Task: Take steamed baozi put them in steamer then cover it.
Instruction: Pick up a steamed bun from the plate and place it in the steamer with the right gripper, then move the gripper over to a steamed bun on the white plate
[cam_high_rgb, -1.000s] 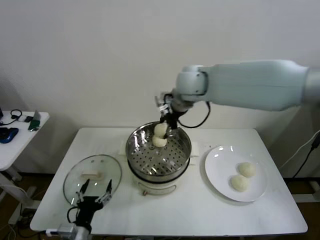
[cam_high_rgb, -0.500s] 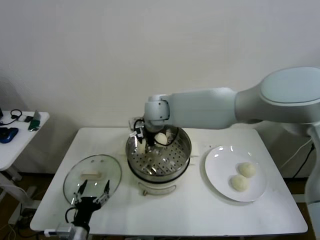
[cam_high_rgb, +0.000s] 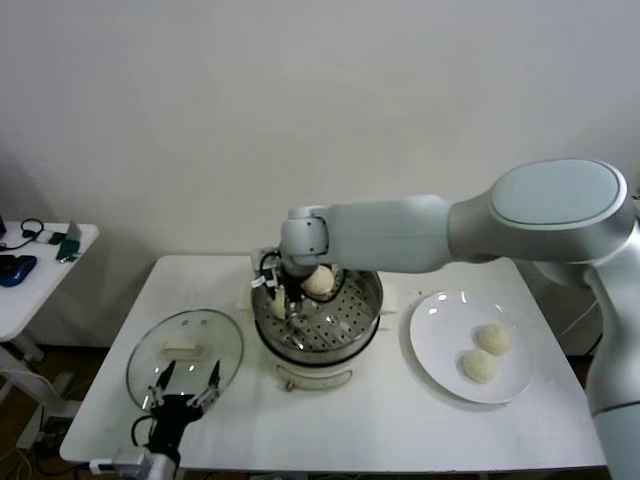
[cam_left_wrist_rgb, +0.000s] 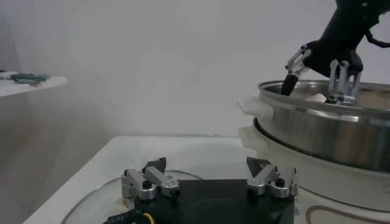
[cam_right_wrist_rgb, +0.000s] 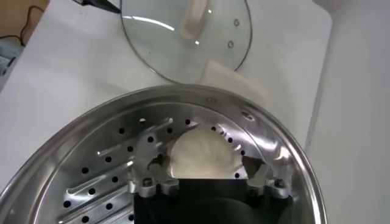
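The steamer (cam_high_rgb: 355, 320) stands mid-table on its cream base. My right gripper (cam_right_wrist_rgb: 201, 163) is down inside its left half, jaws open, with a baozi (cam_right_wrist_rgb: 204, 152) lying on the perforated floor between the fingers. In the head view this gripper (cam_high_rgb: 285, 300) has a second baozi (cam_high_rgb: 318, 281) beside it in the basket. Two more baozi (cam_high_rgb: 492, 338) (cam_high_rgb: 479, 366) rest on the white plate (cam_high_rgb: 440, 340). The glass cover (cam_high_rgb: 185, 345) lies flat on the table to the left. My left gripper (cam_high_rgb: 185, 385) hangs open over the cover's near edge, holding nothing.
The right arm spans from the right side across the back of the steamer. A small side table (cam_high_rgb: 40, 250) with loose items stands far left. The cooker base (cam_high_rgb: 310, 375) sticks out in front of the basket. The steamer rim (cam_left_wrist_rgb: 323, 100) rises close to my left gripper (cam_left_wrist_rgb: 207, 176).
My right gripper carried a baozi from above the basket's middle down to its left side and opened, letting it go onto the floor. The left arm stayed put.
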